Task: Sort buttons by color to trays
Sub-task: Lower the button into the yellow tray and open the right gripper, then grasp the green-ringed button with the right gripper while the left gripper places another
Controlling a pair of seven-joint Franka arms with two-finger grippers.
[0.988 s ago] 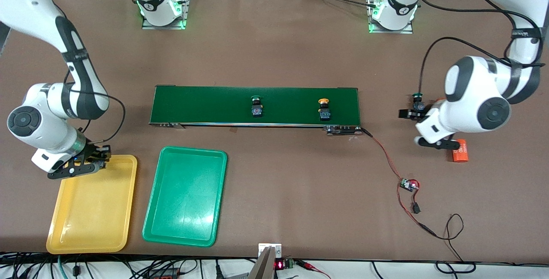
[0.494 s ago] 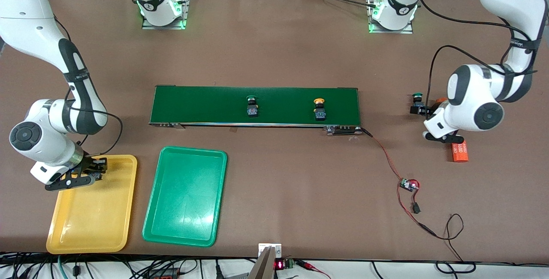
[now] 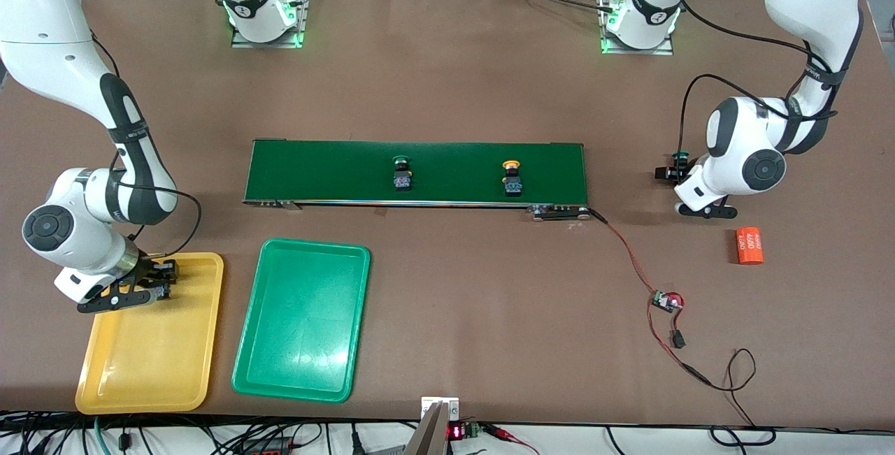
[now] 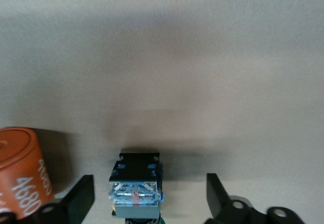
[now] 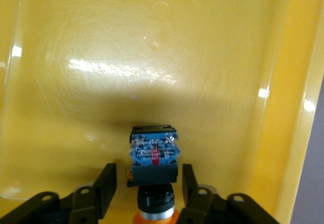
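An orange cylinder (image 3: 749, 246) with white print lies on the brown table (image 3: 447, 77) near the left gripper (image 3: 685, 193), with a small circuit board (image 3: 666, 300) on red wires somewhat farther off and the long dark-green conveyor belt (image 3: 321, 168) stretching from nearby toward the right arm.

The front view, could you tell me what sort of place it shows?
Most likely a robotics lab test bench: two arms bolted to a brown table, a short green conveyor belt carrying push buttons, and loose wiring with a small circuit board trailing toward the camera.

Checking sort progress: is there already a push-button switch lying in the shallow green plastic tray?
No, the green tray shows only bare plastic in the front view; no button lies in it.
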